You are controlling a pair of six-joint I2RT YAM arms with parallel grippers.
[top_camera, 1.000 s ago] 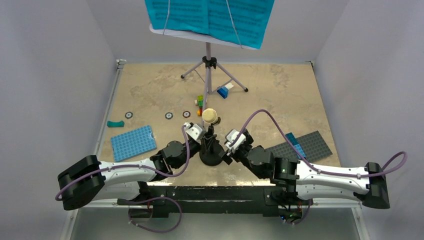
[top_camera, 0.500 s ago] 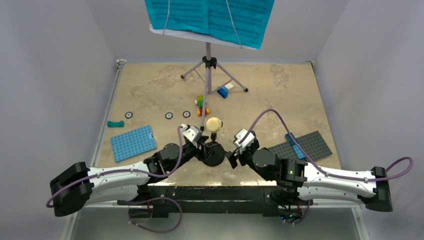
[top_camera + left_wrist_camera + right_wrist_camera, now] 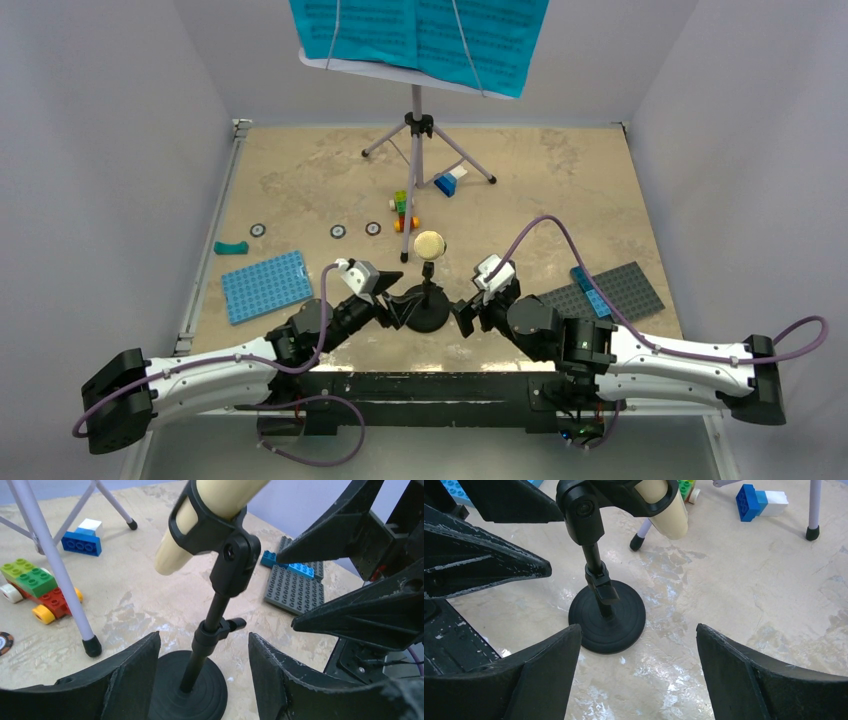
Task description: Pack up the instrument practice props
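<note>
Microphone (image 3: pixel 225 495) cream cone, stand base (image 3: pixel 624 622) ridged

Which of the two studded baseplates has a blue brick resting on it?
The grey baseplate, on the right: a blue brick lies across its middle. The blue baseplate, on the left, carries nothing.

Left arm (image 3: pixel 210 370) and right arm (image 3: pixel 670 355): white link shells, black joint housings, black end blocks. Purple cable (image 3: pixel 545 220) loops along each, small white module (image 3: pixel 360 272) by each wrist. Fingers (image 3: pixel 754 680) black, wedge-shaped, edges scuffed white
</note>
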